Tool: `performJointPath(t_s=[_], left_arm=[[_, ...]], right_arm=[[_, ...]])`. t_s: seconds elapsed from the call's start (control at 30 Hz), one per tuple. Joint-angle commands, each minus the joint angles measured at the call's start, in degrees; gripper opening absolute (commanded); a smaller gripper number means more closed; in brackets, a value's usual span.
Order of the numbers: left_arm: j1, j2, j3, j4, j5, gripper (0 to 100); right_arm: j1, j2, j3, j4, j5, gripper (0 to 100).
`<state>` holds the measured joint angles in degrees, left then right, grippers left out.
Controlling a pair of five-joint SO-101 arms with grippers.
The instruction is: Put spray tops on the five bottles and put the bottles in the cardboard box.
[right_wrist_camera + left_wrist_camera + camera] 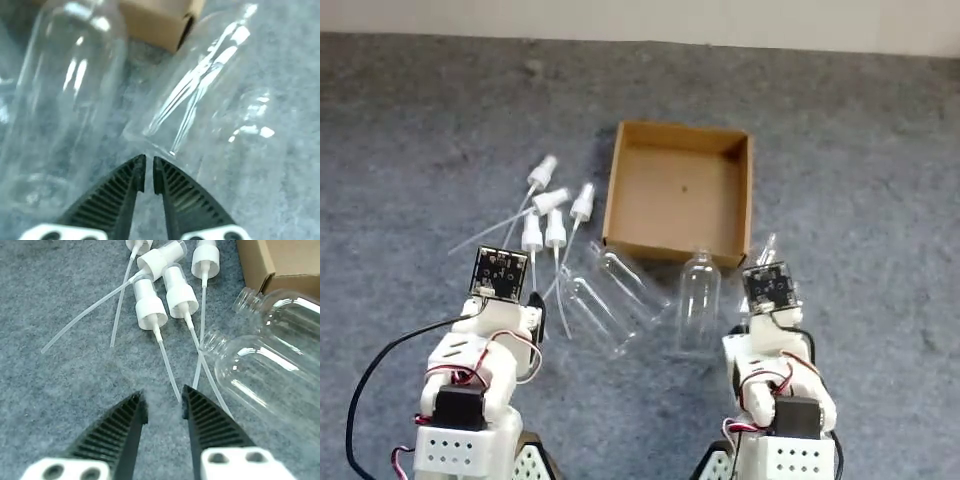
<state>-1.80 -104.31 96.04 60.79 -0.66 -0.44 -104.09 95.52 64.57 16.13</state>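
Several white spray tops [555, 210] [150, 305] with long dip tubes lie loose on the grey carpet left of the open cardboard box [680, 190]. Clear bottles without tops lie on their sides: two [610, 295] in front of the box's left corner, one [700, 300] at its front edge, another [767, 250] by its right corner. My left gripper [164, 405] is open just short of the dip tubes, holding nothing. My right gripper [149, 170] is shut and empty, its tips close behind two bottles [65, 100] [210, 90].
Both arm bases stand at the near edge, the left arm [480, 380] and the right arm [775, 390]. A black cable [365, 390] loops by the left base. The box corner [280, 260] lies beyond two bottles [265, 375]. Bare carpet stretches to the far left and right.
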Motion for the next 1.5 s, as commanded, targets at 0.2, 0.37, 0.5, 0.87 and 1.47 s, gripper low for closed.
performJointPath(t_s=[0.2, 0.37, 0.5, 0.87, 1.47], left_arm=[[0.2, 0.0, 1.0, 3.4, 0.5, 8], [0.0, 0.0, 1.0, 7.0, 0.3, 8], [0.0, 0.0, 1.0, 7.1, 0.3, 8], [0.0, 0.0, 1.0, 7.1, 0.3, 8], [-0.1, 0.0, 1.0, 7.1, 0.3, 8]], right_arm=[[4.4, 0.3, -2.2, -1.4, -0.4, 1.5], [4.7, 0.6, -13.1, 5.4, -0.3, 12.7], [5.0, 4.4, -13.6, 5.6, 0.2, 17.5], [2.2, 55.4, -49.5, 8.6, -3.3, 23.8], [-0.7, 96.4, -64.2, 0.0, -8.1, 20.1]])
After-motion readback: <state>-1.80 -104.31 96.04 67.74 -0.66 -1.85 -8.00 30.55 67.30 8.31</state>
